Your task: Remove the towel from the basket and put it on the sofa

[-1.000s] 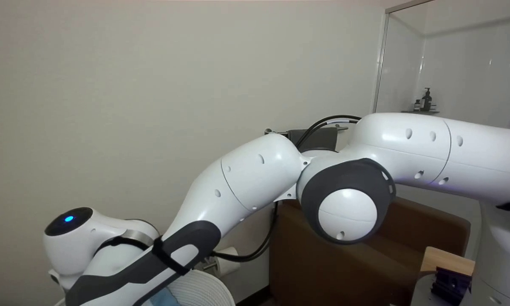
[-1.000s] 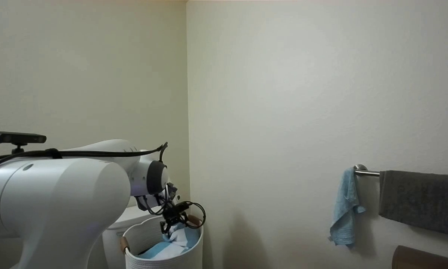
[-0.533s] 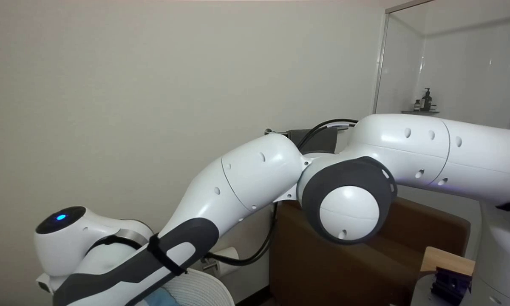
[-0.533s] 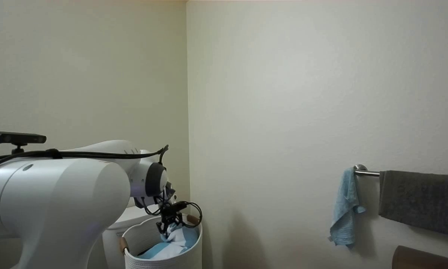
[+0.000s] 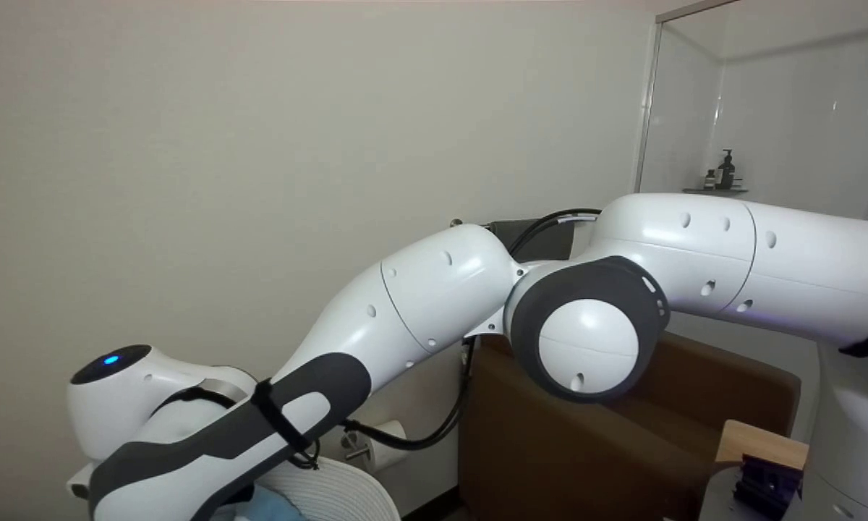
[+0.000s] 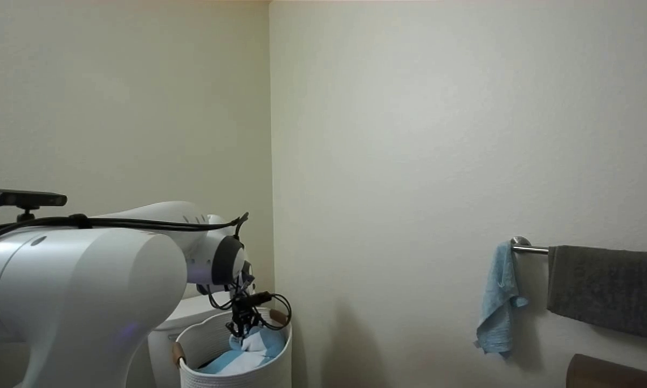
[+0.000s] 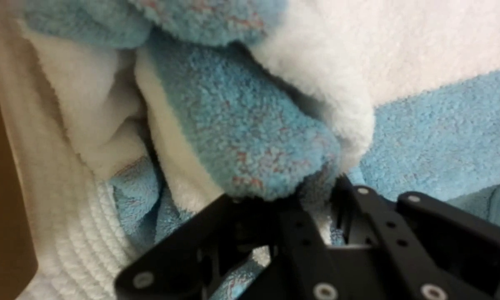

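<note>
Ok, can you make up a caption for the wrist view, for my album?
The gripper pinches a blue-and-white fold of the towel in the basket.

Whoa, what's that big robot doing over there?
The robot arm is bent down over a white basket. Its gripper looks closed on a bunched-up fold of the blue-and-white towel, with fluffy cloth between its fingers. The towel lies in the basket, not lifted out yet. It's supposed to go on the brown sofa, so that part hasn't happened.
</note>
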Available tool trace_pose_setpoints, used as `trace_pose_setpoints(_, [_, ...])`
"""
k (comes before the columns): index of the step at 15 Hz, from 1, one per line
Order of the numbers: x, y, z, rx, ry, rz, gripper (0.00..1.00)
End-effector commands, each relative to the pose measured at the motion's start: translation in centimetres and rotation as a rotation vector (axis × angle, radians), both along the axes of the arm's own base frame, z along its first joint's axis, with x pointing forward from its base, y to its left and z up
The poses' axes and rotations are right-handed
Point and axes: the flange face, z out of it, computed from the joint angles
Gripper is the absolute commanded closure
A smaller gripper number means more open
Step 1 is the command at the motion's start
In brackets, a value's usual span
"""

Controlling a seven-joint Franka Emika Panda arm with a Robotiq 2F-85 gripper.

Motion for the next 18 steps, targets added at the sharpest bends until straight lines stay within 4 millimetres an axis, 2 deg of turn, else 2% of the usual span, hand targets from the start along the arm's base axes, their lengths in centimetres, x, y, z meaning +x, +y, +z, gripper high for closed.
trace_pose_setpoints(1, [-0.4,-0.9,-1.3,0.011,0.092,0.013,0.92])
trace_pose_setpoints(5, [-0.6,-0.7,-1.1,0.032,0.12,0.023,0.92])
trace_pose_setpoints(7, [-0.6,-0.3,0.0,0.064,0.145,0.047,0.92])
trace_pose_setpoints(14, [-0.4,0.8,8.4,0.033,0.196,0.046,0.92])
trace_pose_setpoints(18, [0.0,0.6,14.5,-0.008,0.186,-0.014,0.92])
